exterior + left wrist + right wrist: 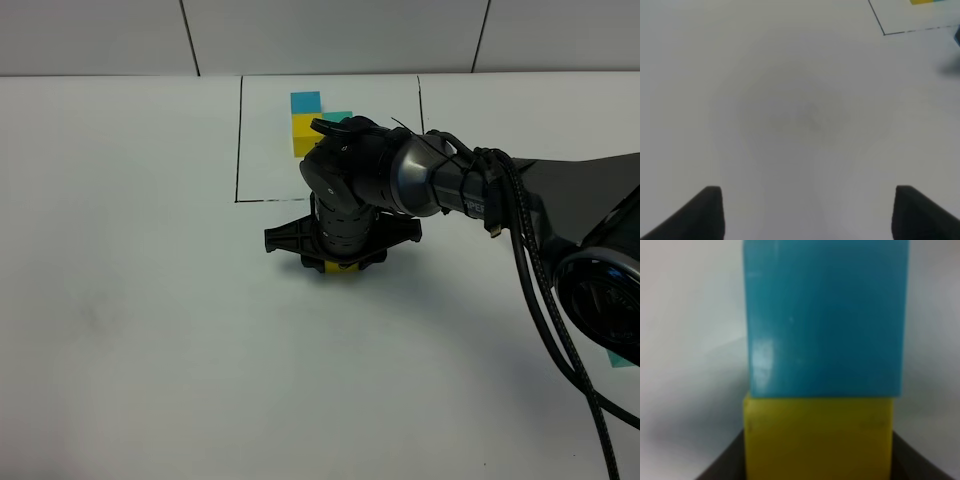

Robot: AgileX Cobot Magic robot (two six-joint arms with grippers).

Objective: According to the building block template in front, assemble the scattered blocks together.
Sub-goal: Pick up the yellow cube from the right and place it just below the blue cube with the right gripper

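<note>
Yellow block sits clamped in the closed right tool, apparently touching the blue block, on the counter near the outlined template. Left tool stands open, empty.

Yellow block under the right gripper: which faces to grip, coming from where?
Take the yellow block by its two free side faces, coming from straight above. The blue block sits flush against a third face, so a grip only fits across the other pair, and those flat parallel sides suit it. The right gripper is shut on it that way.
</note>
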